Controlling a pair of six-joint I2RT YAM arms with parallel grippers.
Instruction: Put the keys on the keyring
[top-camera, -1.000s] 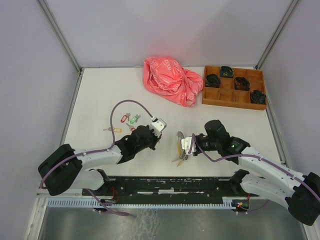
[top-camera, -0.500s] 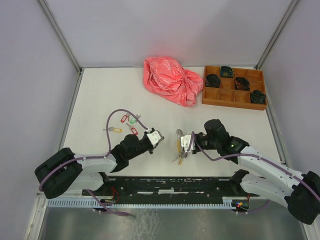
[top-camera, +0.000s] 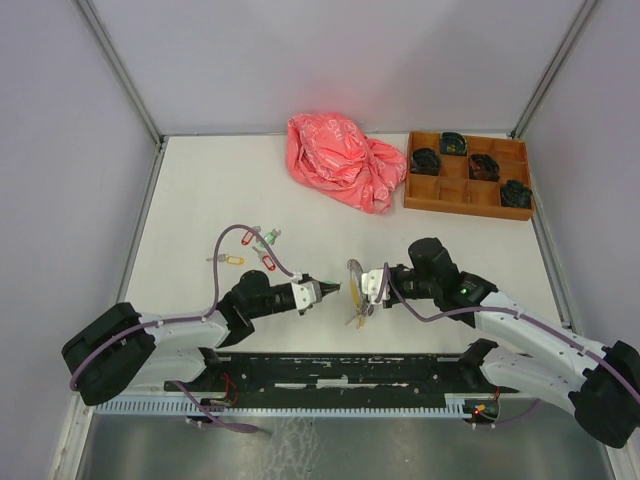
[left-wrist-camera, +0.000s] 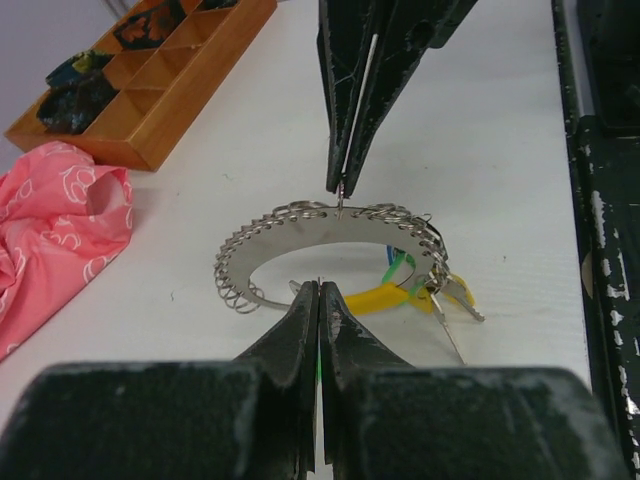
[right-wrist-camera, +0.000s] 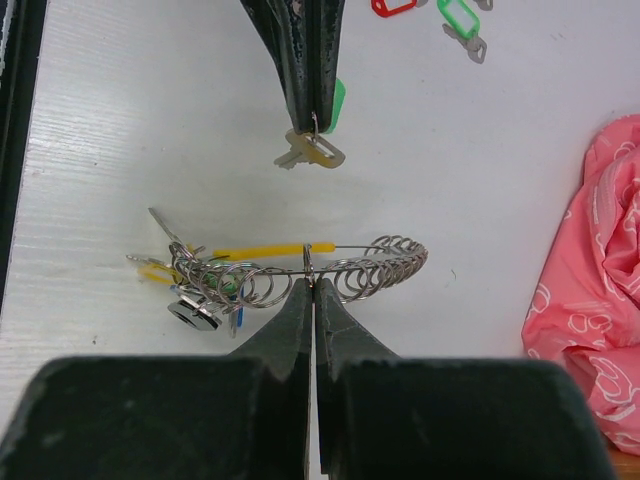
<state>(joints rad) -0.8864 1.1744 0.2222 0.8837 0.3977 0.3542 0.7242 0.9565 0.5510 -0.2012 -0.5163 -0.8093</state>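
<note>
Left fingers (right-wrist-camera: 310, 100) pinch one green-tagged silver key (right-wrist-camera: 312, 152) at frame centre. Right fingers (left-wrist-camera: 345, 150) pinch the silvery coiled keyring with a yellow band (right-wrist-camera: 385, 265) just beside it. Four other tagged keys (top-camera: 265, 262) lie centre-left on the white surface (top-camera: 200, 190).

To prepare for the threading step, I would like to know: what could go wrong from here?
1. The left gripper holds the green-tagged key only at its fingertips, so the key may swing or slip when it is pushed against the keyring.
2. The right gripper pinches the keyring at one thin point, so the loop could twist or slide out.
</note>
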